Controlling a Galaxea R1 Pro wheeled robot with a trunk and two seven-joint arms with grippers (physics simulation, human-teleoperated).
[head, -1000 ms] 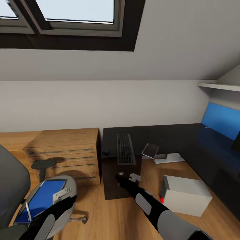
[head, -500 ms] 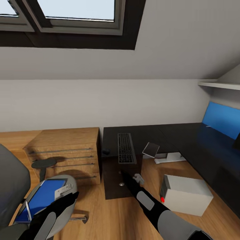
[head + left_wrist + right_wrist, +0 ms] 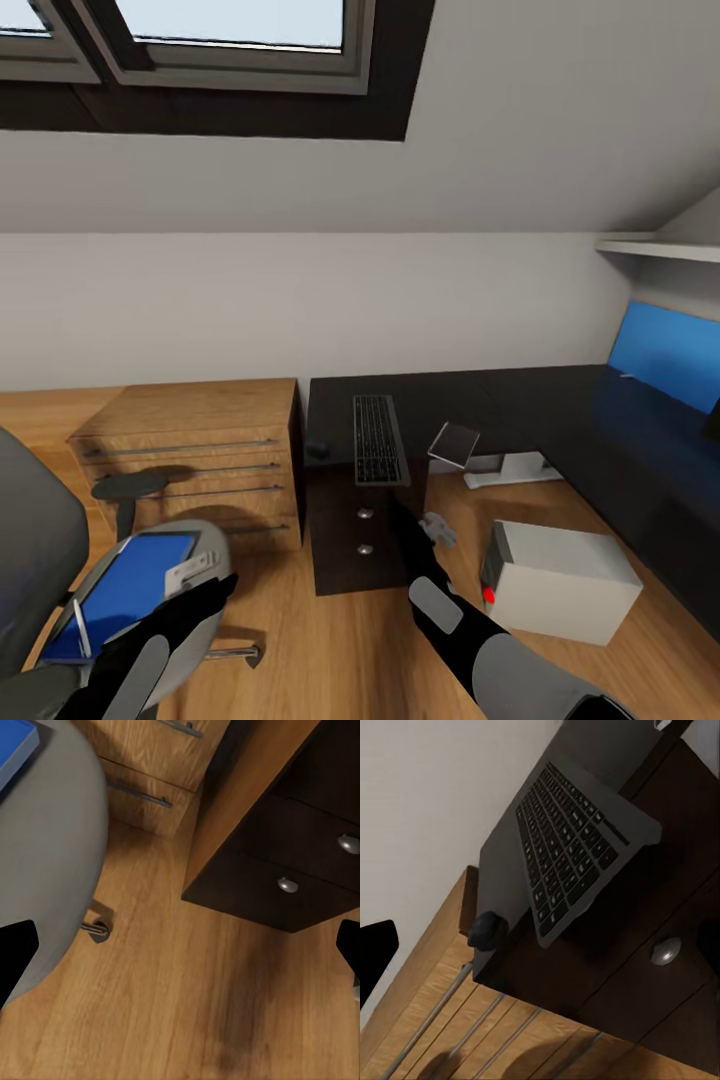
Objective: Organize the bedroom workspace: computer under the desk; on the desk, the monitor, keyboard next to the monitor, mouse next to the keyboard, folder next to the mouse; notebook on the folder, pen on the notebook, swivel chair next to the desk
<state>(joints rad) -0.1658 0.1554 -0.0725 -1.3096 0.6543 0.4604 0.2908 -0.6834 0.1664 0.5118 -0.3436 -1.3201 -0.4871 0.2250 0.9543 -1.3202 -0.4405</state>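
The keyboard (image 3: 378, 440) and mouse (image 3: 318, 450) are lying on the bench's (image 3: 520, 395) left end, the monitor (image 3: 712, 425) being cropped at far right, while both tools, fingertips barely peeking into wrist views, are gaping wide, holding nothing.

keyboard (image 3: 379, 441) on desk (image 3: 540, 395), mouse (image 3: 318, 450) left
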